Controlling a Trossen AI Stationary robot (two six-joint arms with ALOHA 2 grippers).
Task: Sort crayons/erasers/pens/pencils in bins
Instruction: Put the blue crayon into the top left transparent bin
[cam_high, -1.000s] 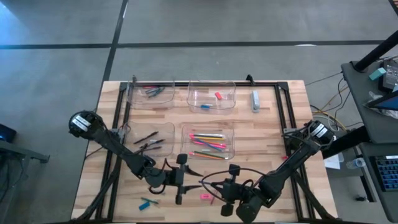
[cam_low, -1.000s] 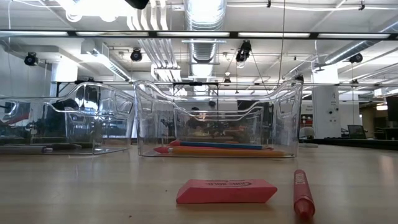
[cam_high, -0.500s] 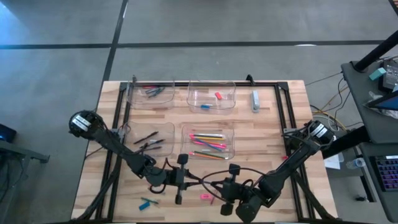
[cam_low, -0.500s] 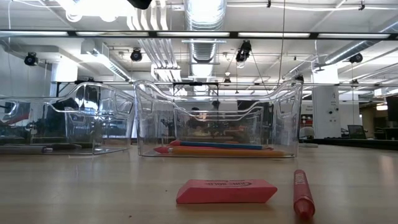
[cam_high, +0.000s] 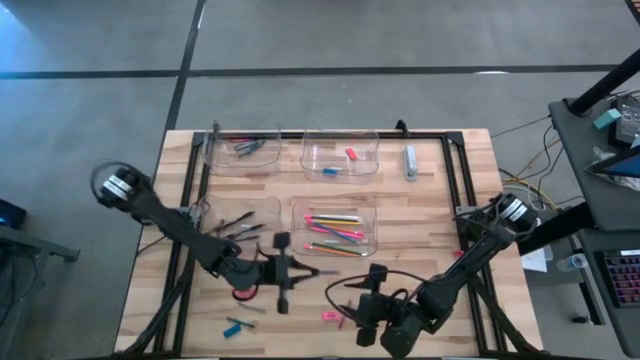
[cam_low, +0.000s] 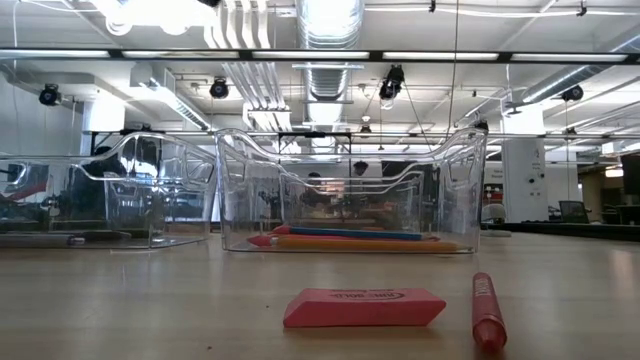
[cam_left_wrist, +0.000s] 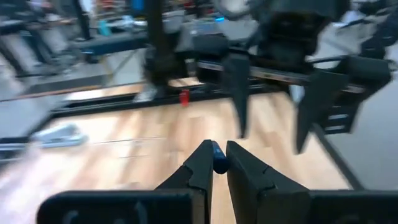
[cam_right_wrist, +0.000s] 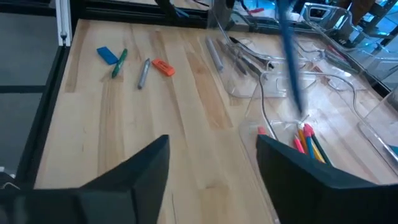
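Note:
My left gripper (cam_high: 300, 270) hangs above the table's near middle, shut on a slim dark blue pen (cam_right_wrist: 290, 56). That pen shows as a blurred upright stick in the right wrist view. My right gripper (cam_high: 360, 298) stands open just right of it, holding nothing, its fingers (cam_left_wrist: 237, 93) apart. Four clear bins hold dark pens (cam_high: 238, 226), pencils (cam_high: 335, 228), erasers (cam_high: 341, 156) and short sticks (cam_high: 245, 148). A pink eraser (cam_low: 363, 307) and a red crayon (cam_low: 487, 310) lie flat on the table. My left gripper pinches the pen between its two fingertips, right at the pen's end (cam_left_wrist: 217, 163). The fingers come nearly level from the table's left. The pen sticks out level beyond them, clear of the table; the fingers hide the rest of it in the left wrist view.
A blue block (cam_right_wrist: 107, 55), a green stick (cam_right_wrist: 118, 62), a grey stick (cam_right_wrist: 143, 73) and an orange piece (cam_right_wrist: 163, 67) lie near the front left. A pale blue-grey oblong (cam_high: 410, 162) lies at the back right. Black rails (cam_high: 455, 180) frame the board.
The two grippers stood tip to tip over the near middle and have parted. My left gripper has drawn back toward the far left and risen, taking the pen with it.

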